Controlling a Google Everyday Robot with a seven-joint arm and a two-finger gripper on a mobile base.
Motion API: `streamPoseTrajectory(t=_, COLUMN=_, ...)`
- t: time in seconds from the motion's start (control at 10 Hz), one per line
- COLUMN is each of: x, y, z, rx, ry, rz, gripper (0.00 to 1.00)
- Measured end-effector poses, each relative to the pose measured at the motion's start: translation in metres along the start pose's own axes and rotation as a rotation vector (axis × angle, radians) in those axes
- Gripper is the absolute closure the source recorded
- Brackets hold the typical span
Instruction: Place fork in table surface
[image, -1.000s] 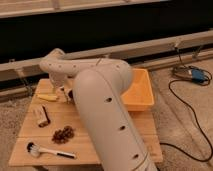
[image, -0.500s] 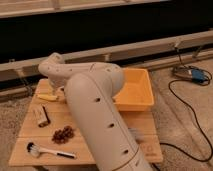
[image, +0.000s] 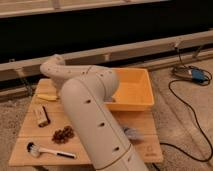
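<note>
The table surface (image: 145, 125) is a light-brown wooden plank top in the lower middle of the camera view. My white arm (image: 90, 115) rises from the bottom and bends at an elbow (image: 56, 70) over the table's back left. My gripper is hidden behind the arm, somewhere over the left-middle of the table. I cannot make out a fork for certain. A small grey thing (image: 132, 133) lies on the planks just right of the arm.
An orange-yellow tub (image: 137, 87) sits at the table's back right. A yellow item (image: 47, 96), a brown block (image: 42, 116), a brown cluster (image: 63, 134) and a white-headed brush (image: 47, 150) lie on the left. Black cables and a blue device (image: 197, 75) are on the floor at right.
The arm has lowered a little over the table. The gripper, visible near the yellow item a second ago, is now hidden behind the arm.
</note>
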Motion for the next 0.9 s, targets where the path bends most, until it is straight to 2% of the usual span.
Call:
streamPoseTrajectory(t=0.3, x=0.006, y=-0.016, z=0.013, rx=-0.007, ry=0.035, rz=0.024, gripper=0.35)
streamPoseTrajectory(t=0.9, x=0.010, y=-0.004, z=0.027, rx=-0.027, ry=0.083, rz=-0.007, gripper=0.37)
